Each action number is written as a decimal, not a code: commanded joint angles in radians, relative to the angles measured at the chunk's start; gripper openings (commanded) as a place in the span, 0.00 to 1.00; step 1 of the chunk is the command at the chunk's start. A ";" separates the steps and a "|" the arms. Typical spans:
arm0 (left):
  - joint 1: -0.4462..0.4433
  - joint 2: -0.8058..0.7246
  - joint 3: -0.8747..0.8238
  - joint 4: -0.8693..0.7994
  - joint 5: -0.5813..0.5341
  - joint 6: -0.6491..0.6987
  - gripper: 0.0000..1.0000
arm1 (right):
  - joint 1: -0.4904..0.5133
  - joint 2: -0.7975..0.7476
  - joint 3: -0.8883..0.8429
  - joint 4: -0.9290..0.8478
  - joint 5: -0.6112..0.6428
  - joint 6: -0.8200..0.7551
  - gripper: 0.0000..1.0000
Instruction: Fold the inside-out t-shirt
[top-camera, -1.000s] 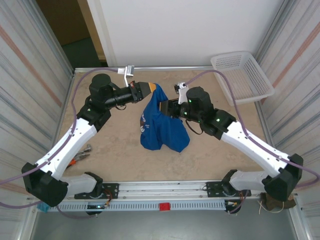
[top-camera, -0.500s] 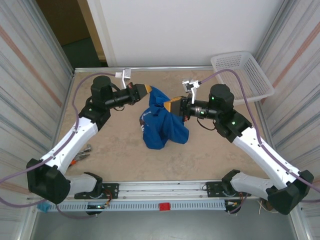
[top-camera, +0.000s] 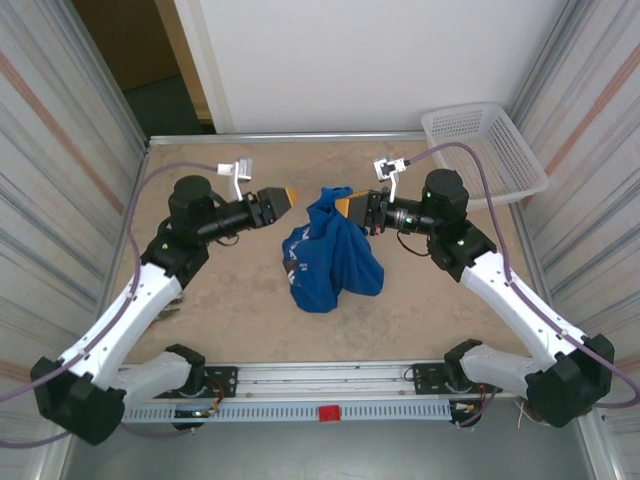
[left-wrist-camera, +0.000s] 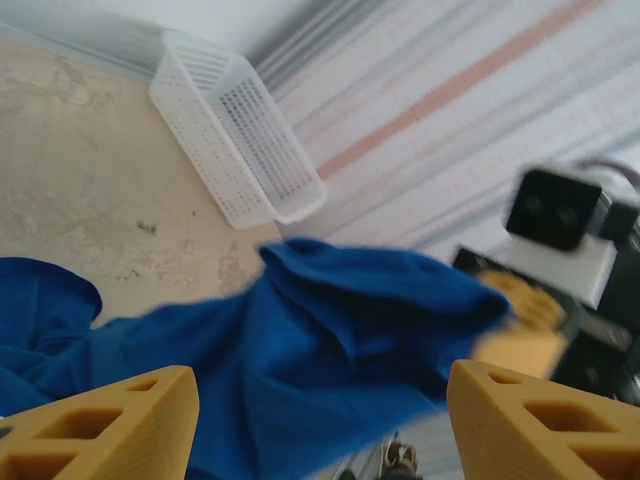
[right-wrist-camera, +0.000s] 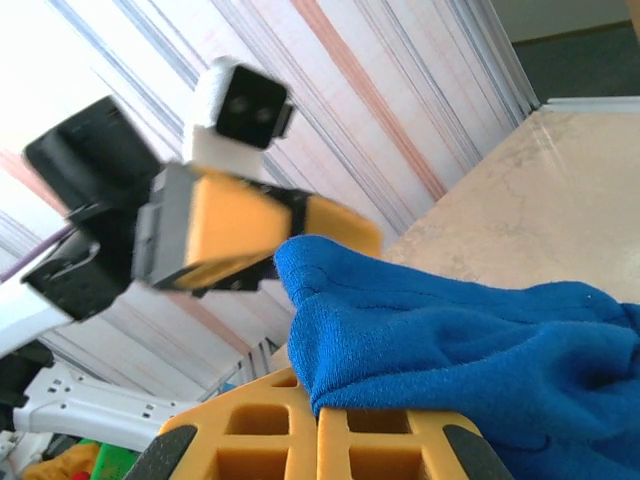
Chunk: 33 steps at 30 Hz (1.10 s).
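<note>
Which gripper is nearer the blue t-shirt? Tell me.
Right. The right gripper is shut on the t-shirt at its raised top; the left gripper is open, just off the opposite side.

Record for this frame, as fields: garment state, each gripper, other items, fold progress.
garment: t-shirt, bunched; top lifted, lower part resting on the table
left gripper: open, beside the shirt's raised top, not gripping it
right gripper: shut on the shirt's raised top
other items: white basket, far right corner, apart from the shirt
fold progress: no neat fold visible yet
</note>
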 joint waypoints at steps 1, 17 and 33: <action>-0.072 -0.030 -0.026 -0.041 -0.094 0.145 0.66 | -0.013 0.004 -0.013 0.052 0.020 0.038 0.00; -0.185 0.155 0.090 -0.008 -0.188 0.290 0.56 | -0.015 0.007 -0.025 0.057 0.043 0.062 0.00; -0.153 0.056 0.210 -0.050 -0.046 0.444 0.00 | -0.110 -0.116 -0.053 -0.203 0.300 0.033 0.60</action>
